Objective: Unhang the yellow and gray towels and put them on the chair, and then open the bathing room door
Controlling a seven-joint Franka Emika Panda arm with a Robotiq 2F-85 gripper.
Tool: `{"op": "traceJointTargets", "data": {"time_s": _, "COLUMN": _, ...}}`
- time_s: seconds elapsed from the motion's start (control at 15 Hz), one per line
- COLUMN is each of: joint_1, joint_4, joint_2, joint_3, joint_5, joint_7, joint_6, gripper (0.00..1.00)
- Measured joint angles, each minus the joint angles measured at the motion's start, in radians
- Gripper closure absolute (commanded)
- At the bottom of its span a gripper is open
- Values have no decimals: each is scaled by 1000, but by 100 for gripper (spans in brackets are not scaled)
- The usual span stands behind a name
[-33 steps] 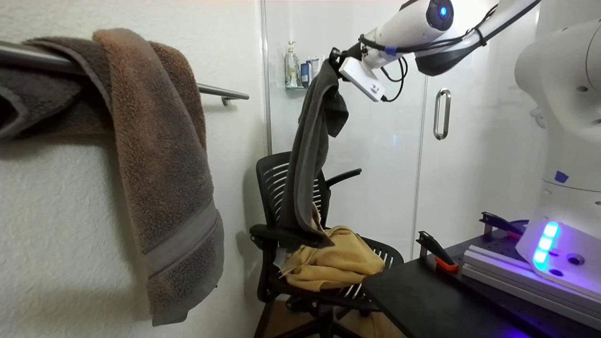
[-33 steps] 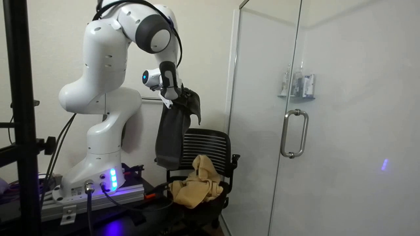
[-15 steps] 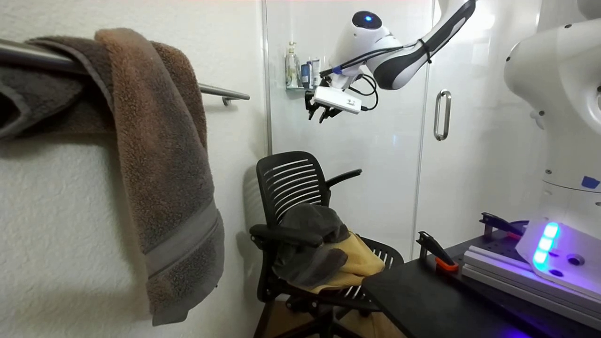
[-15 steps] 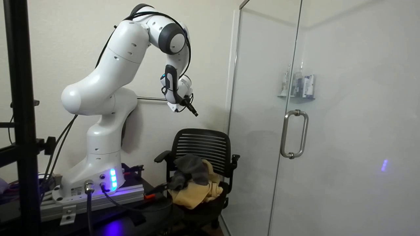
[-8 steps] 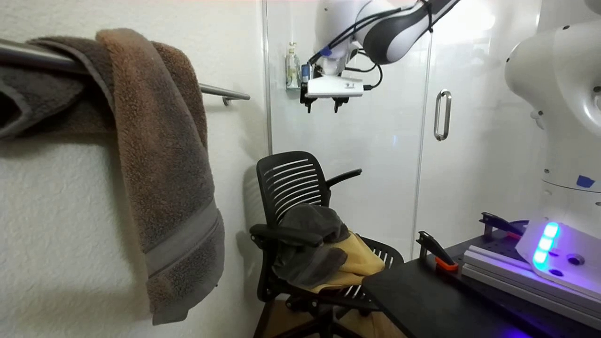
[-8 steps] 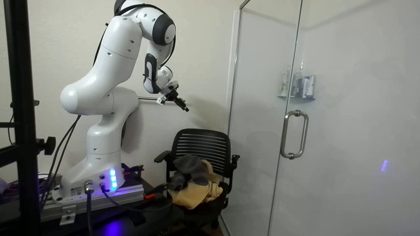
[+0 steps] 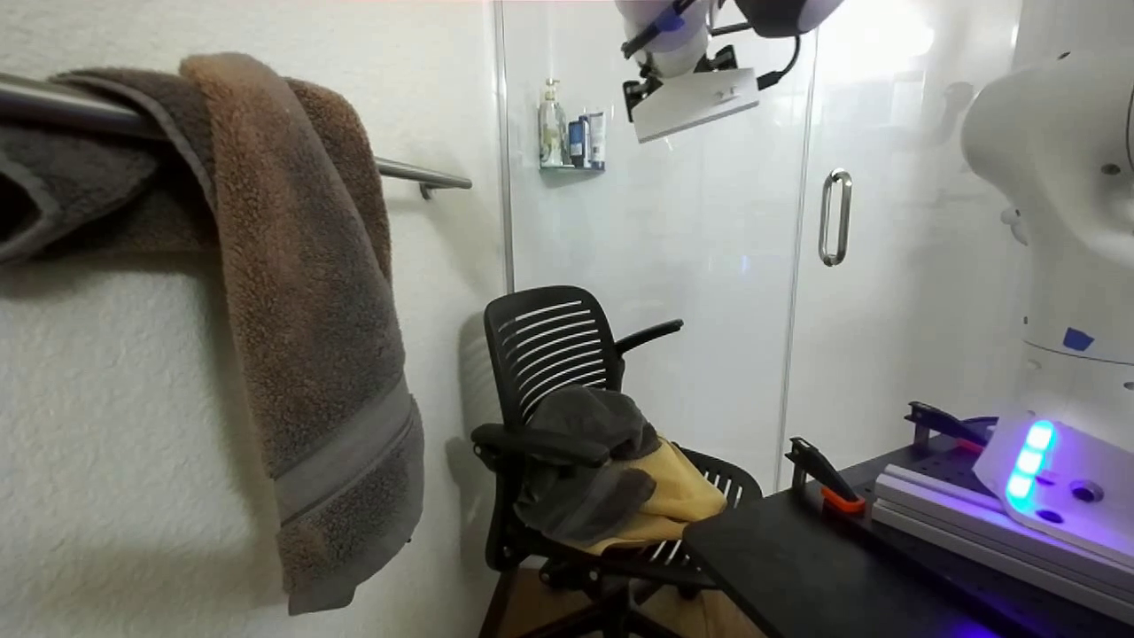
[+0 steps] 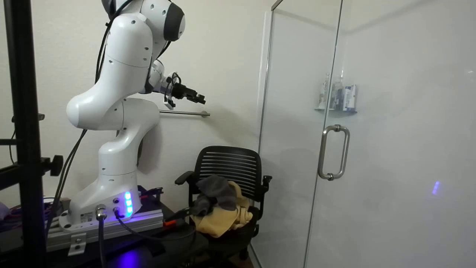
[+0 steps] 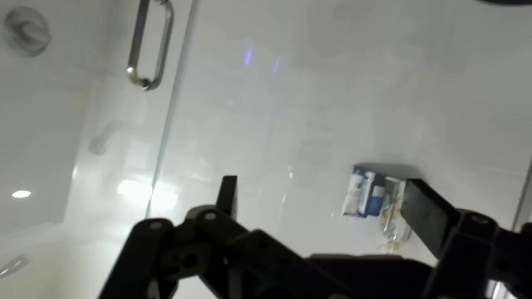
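Yellow towel well below the tool

Wears rounded white links, gray caps, black cables, blue tape; glows blue at the base; ends in a black, screw-studded gripper.

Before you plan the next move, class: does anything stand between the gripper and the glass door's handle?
Nothing visible does. In the wrist view, the handle shows beyond the open gripper with nothing in front of it, though one end is cropped. In an exterior view, the chair stands lower, seemingly beneath any direct path.
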Motion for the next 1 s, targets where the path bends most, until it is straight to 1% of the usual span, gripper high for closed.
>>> {"op": "traceJointTargets", "data": {"time_s": 0.13, "joint_1": -89, "joint_4": -78, "joint_2": -70, "joint_3": 159, "joint_5": -5, "joint_7": 22, "joint_6": -154, "gripper": 0}}
{"op": "traceJointTargets", "data": {"time_s": 0.2, "joint_1": -135, "joint_4": -124, "joint_2": -110, "joint_3": 235, "joint_5": -11, "joint_7": 41, "joint_6": -196, "gripper": 0}}
{"op": "traceJointTargets", "data": {"time_s": 0.27, "joint_1": -180, "joint_4": -172, "joint_2": -154, "joint_3": 300, "joint_5": -15, "joint_7": 52, "joint_6": -211, "gripper": 0}}
{"op": "traceJointTargets", "data": {"time_s": 0.33, "joint_1": -206, "joint_4": -204, "joint_2": -187, "joint_3": 332, "joint_5": -19, "joint_7": 54, "joint_6": -212, "gripper": 0}}
{"op": "traceJointTargets", "data": {"time_s": 0.47, "joint_1": -234, "joint_4": -229, "joint_2": -220, "joint_3": 355, "joint_5": -21, "joint_7": 54, "joint_6": -199, "gripper": 0}}
{"op": "traceJointTargets", "data": {"time_s": 0.6, "joint_1": -276, "joint_4": -225, "joint_2": -203, "joint_3": 373, "joint_5": -6, "joint_7": 49, "joint_6": -96, "gripper": 0}}
{"op": "traceJointTargets", "data": {"time_s": 0.67, "joint_1": -300, "joint_4": -223, "joint_2": -187, "joint_3": 380, "joint_5": -2, "joint_7": 52, "joint_6": -65, "gripper": 0}}
{"op": "traceJointTargets", "data": {"time_s": 0.8, "joint_1": -380, "joint_4": -221, "joint_2": -174, "joint_3": 418, "joint_5": 5, "joint_7": 69, "joint_6": -79, "gripper": 0}}
{"op": "traceJointTargets", "data": {"time_s": 1.0, "joint_1": -539, "joint_4": -214, "joint_2": -227, "joint_3": 505, "joint_5": 5, "joint_7": 70, "joint_6": -159, "gripper": 0}}
